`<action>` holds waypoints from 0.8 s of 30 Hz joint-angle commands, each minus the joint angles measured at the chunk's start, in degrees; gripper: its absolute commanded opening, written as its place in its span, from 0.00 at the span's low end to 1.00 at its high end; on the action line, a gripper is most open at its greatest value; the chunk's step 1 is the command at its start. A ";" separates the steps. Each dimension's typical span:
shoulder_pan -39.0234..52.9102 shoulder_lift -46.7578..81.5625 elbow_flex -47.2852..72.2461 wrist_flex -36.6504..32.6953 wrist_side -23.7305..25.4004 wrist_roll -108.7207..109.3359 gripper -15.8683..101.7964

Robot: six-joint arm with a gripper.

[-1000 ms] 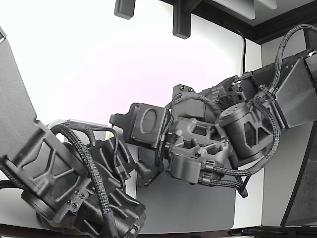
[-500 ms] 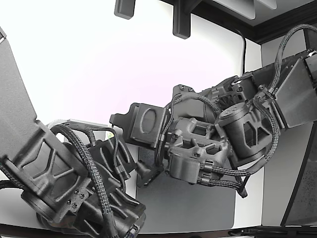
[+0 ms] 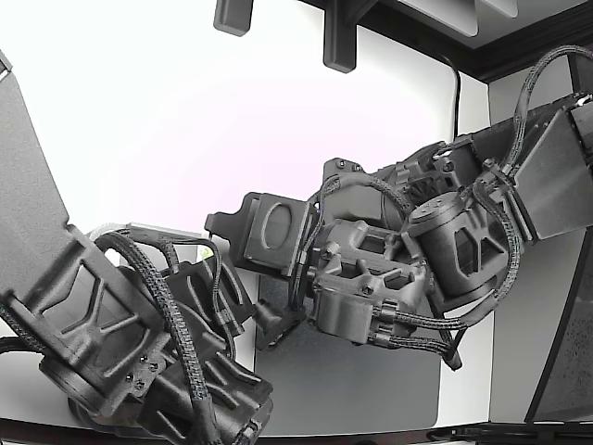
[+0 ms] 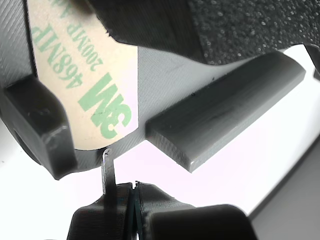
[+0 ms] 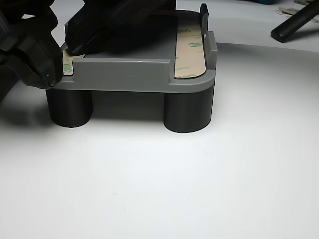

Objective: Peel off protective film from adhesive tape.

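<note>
Here, we saw the film (image 4: 95, 95), tan with green print, lying flat on the grey fixture (image 5: 124, 74) | pincer (image 4: 134, 192) pressed together beside its rounded edge, gripping nothing | we judged: catch the corner, pull low.

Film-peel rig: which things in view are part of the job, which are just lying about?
Job:
- grey plastic fixture on dark round legs
- tan 3M-printed film strips on the fixture
- black hand, at a strip's end

Lying about:
- black rod behind
- grey mat
</note>
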 commanded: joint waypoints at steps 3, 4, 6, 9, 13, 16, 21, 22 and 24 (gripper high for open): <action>-0.79 1.05 -1.41 -0.35 0.09 0.00 0.05; -0.79 1.05 -1.41 -0.35 0.09 0.00 0.05; -0.79 1.05 -1.49 -0.35 0.09 0.00 0.05; -0.70 0.79 -1.85 -0.18 0.09 0.09 0.05; -0.62 0.79 -1.85 -0.18 0.09 0.09 0.05; -0.62 0.70 -1.93 -0.09 0.09 0.18 0.05; -0.53 0.35 -2.11 -0.09 0.09 0.35 0.05; -0.53 0.35 -2.11 -0.09 0.09 0.44 0.05; -0.53 0.26 -2.11 -0.09 0.09 0.44 0.05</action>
